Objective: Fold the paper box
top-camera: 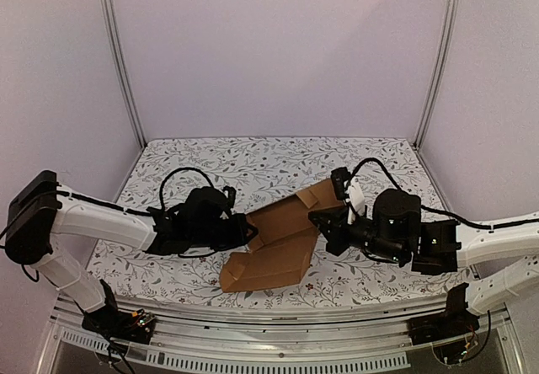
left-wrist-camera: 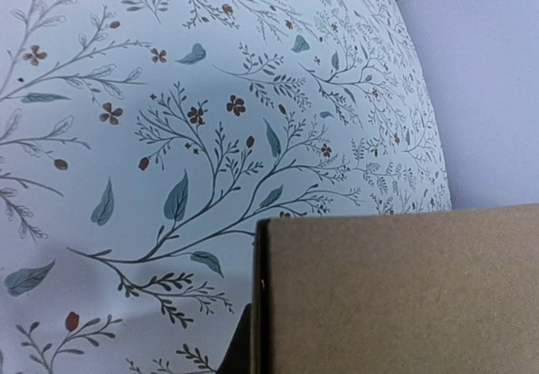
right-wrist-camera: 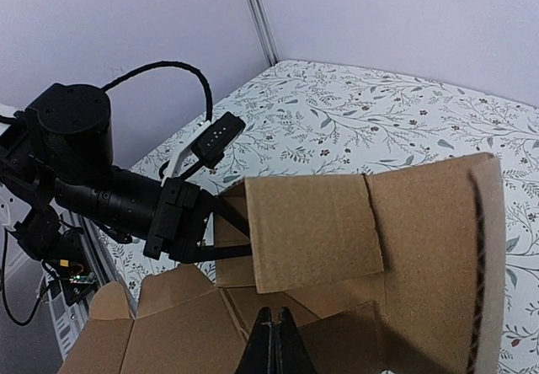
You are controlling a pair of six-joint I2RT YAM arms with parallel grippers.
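The paper box is a plain brown die-cut sheet, partly folded, in the middle of the floral table. Some panels stand up and others lie flat toward the front. My left gripper is at its left edge. In the right wrist view its two black fingers are nearly closed and reach behind a raised flap. In the left wrist view a cardboard panel covers the jaws, and only one dark finger shows. My right gripper is at the box's right side, shut on the edge of a raised panel.
The floral tablecloth covers the table. Lilac walls and two aluminium posts close the back corners. A metal rail runs along the near edge. Black cables loop over both wrists.
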